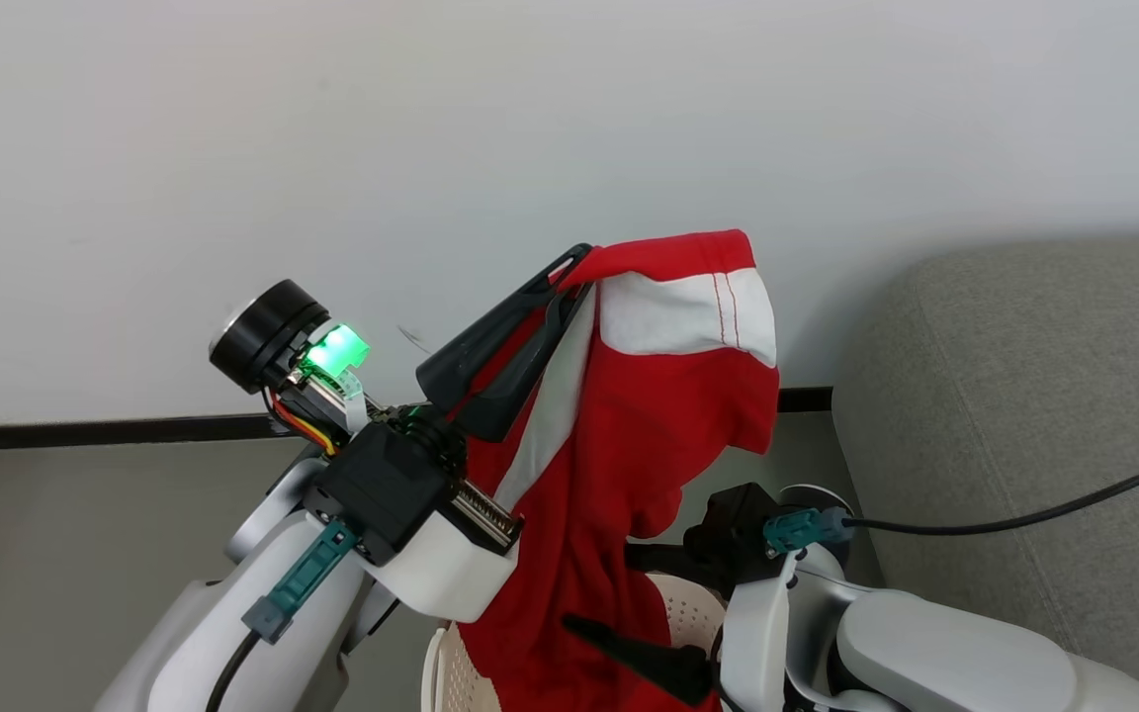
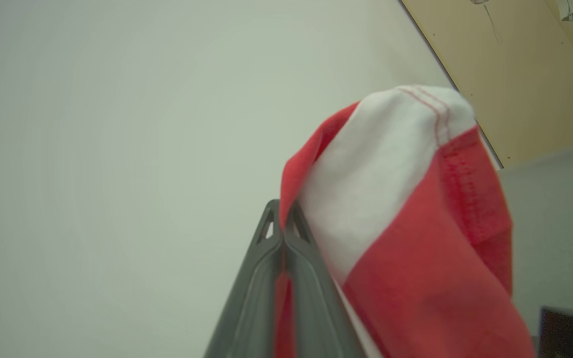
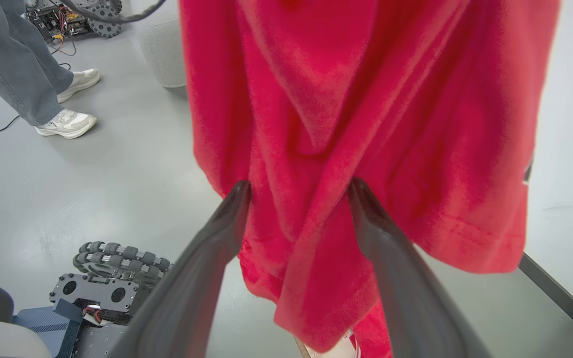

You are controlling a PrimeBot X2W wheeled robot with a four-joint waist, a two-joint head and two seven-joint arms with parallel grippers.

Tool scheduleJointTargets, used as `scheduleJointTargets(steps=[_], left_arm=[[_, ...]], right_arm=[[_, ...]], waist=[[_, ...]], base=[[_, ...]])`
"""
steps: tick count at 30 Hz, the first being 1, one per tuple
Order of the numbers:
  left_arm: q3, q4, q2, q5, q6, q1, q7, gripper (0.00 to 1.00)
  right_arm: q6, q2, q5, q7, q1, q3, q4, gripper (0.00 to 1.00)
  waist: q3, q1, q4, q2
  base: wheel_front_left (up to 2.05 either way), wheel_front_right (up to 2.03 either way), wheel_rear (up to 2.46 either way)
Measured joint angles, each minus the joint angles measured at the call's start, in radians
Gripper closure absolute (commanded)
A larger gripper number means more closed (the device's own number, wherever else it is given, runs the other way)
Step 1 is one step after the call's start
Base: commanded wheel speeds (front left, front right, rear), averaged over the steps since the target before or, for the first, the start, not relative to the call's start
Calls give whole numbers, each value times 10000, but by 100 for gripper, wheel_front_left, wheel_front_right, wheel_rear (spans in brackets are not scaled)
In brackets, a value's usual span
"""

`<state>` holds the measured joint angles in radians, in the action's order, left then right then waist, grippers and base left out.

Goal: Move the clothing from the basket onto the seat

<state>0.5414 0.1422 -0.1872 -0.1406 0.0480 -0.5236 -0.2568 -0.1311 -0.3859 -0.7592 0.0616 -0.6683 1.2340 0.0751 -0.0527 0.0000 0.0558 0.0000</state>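
**Q:** State of the left gripper (image 2: pixel 282 223)?

**A:** Fully closed. It pinches a fold of the shirt (image 1: pixel 629 425) just beside the white panel. The shirt hangs from this pinch, held high in front of the wall.

**Q:** State of the right gripper (image 3: pixel 299 188)?

**A:** Wide open, holding nothing. Its fingers stand either side of a hanging fold low on the shirt.

**Q:** Where is the shirt relative to the basket (image 1: pixel 680 605) and the seat (image 1: pixel 1024 396)?

**A:** The lower part of the shirt drapes down over the basket, which sits low between the two arms. Whether the hem is clear of the rim cannot be told. The seat lies to the robot's right, apart from the shirt, and no cloth touches it.

**Q:** Progress?

**A:** As judged, the pick-up is complete and the transfer is not. What is left is to carry the shirt right, bring it over the seat and release it. The shirt hides the basket's interior, so whether more clothing waits there cannot be told.
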Motion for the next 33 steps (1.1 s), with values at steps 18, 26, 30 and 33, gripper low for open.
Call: scheduleJointTargets(steps=[18, 26, 30, 33], left_arm=[[-255, -746, 21, -130, -13, -67, -2, 100], [-932, -2230, -330, -554, -255, 267, 67, 100], [-1252, -3033, -468, -738, -374, 592, 188, 100], [-1400, -3444, -512, -930, -384, 755, 194, 100]], right_arm=[[0, 625, 426, 844, -737, 441, 1392, 100], [0, 153, 393, 1361, -717, 470, 1300, 100], [0, -96, 303, 1593, -582, 408, 1172, 100], [0, -272, 286, 1685, -393, 82, 1099, 100]], waist=[[232, 0, 53, 0], [265, 0, -212, 0], [273, 0, -401, 0], [277, 0, -559, 0]], base=[[0, 0, 0], [0, 0, 0], [0, 0, 0], [0, 0, 0]])
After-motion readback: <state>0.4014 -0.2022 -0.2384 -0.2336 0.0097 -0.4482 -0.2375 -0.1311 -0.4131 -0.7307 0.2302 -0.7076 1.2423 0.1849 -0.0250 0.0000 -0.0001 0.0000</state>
